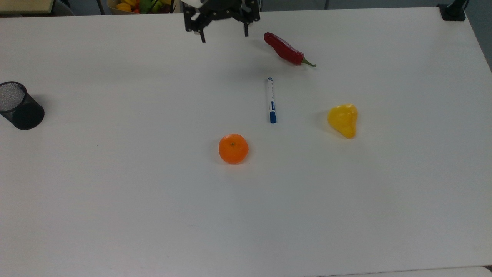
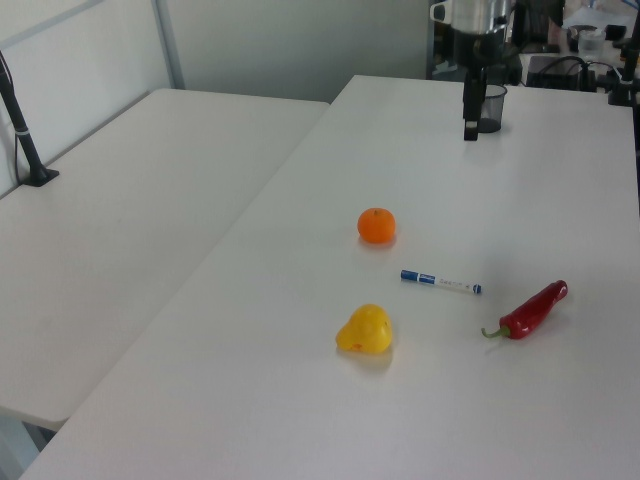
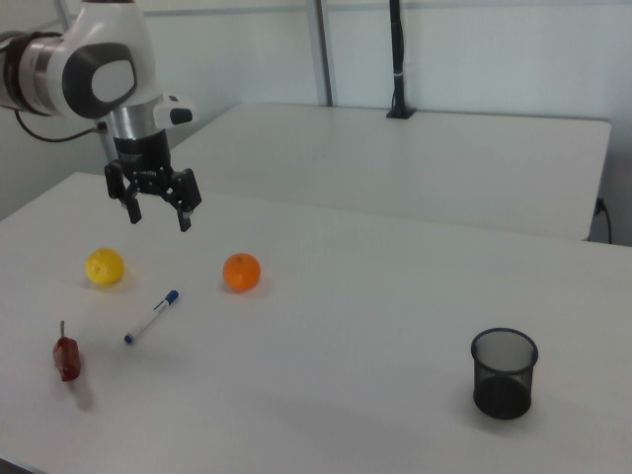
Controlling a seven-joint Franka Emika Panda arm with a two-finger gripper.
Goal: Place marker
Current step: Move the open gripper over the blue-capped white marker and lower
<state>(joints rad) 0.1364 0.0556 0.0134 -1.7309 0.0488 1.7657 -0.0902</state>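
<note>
The marker (image 1: 271, 100), white with a blue cap, lies flat on the white table (image 1: 115, 200) between a red chili and an orange; it also shows as the marker (image 2: 441, 282) and the marker (image 3: 152, 316). My gripper (image 1: 224, 37) hangs open and empty above the table near the top view's upper edge, up and to the left of the marker and beside the chili. In the right view the gripper (image 3: 159, 219) hovers above and behind the marker, fingers spread wide. In the left view the gripper (image 2: 470, 130) appears edge-on in front of the mesh cup.
A red chili (image 1: 286, 50), an orange (image 1: 233, 149) and a yellow pear-shaped fruit (image 1: 343, 120) surround the marker. A black mesh cup (image 1: 19, 105) stands far off at the top view's left edge, also seen as the cup (image 3: 504, 373). A second table (image 2: 120, 230) adjoins.
</note>
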